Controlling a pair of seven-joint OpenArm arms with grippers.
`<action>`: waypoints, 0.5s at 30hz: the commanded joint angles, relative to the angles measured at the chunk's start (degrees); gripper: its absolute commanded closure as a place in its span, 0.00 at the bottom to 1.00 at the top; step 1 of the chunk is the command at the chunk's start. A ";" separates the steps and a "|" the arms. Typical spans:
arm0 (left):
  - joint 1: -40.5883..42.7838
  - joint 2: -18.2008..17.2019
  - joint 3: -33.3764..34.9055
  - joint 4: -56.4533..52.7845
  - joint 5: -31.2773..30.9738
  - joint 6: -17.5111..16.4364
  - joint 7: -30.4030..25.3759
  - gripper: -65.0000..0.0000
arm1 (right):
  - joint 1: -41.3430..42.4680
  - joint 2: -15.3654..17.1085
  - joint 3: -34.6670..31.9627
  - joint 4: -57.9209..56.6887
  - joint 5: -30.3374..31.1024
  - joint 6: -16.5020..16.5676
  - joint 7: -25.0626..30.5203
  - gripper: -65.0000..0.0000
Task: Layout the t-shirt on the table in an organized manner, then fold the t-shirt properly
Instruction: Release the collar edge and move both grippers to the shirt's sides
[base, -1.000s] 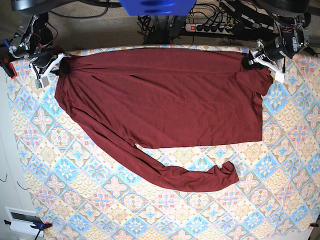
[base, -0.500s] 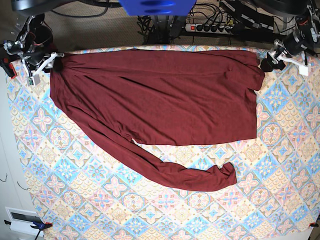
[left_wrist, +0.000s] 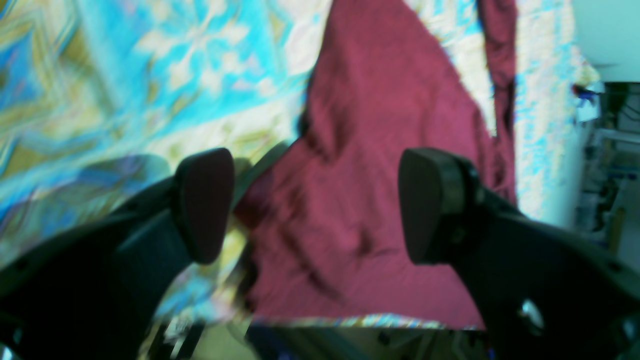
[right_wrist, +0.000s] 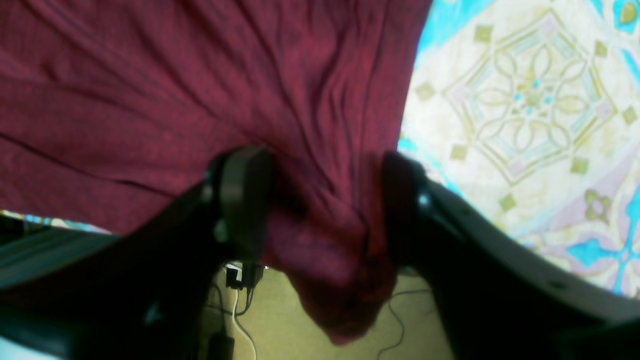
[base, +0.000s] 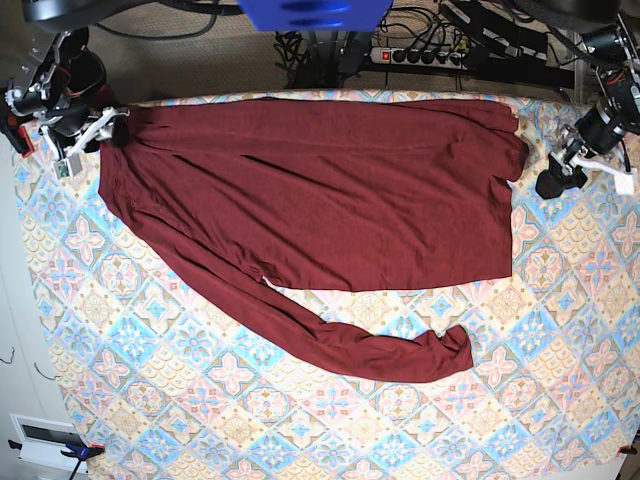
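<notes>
The dark maroon t-shirt (base: 320, 190) lies spread across the far half of the patterned table (base: 200, 400). One long sleeve (base: 380, 355) trails toward the near middle. My right gripper (base: 115, 128) is at the far left corner, opening around a bunched corner of the shirt (right_wrist: 320, 235), which hangs over the table's edge. My left gripper (base: 553, 183) is open and empty, just right of the shirt's right edge. In the left wrist view its fingers (left_wrist: 205, 205) stand wide apart over the shirt (left_wrist: 380, 125), holding nothing.
A power strip (base: 420, 55) and cables lie behind the table's far edge. A blue robot part (base: 315, 12) overhangs the far middle. A white box (base: 45, 435) sits off the table's near left corner.
My left gripper has let go of the shirt's far right corner and moved right and toward the near side. That corner now lies on the table. My right gripper is opening around its corner.
</notes>
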 joint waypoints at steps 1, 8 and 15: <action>-1.52 -1.35 -0.73 0.65 -0.75 -0.30 -0.68 0.26 | 0.26 1.23 0.57 1.41 0.64 0.12 1.09 0.40; -13.21 -1.35 1.56 -7.79 5.49 -0.30 -0.60 0.26 | 3.51 1.32 0.66 5.19 0.55 0.12 1.27 0.34; -26.66 -1.00 10.35 -16.58 14.64 -0.30 -1.04 0.26 | 8.61 1.32 0.30 5.28 -4.28 0.12 0.92 0.34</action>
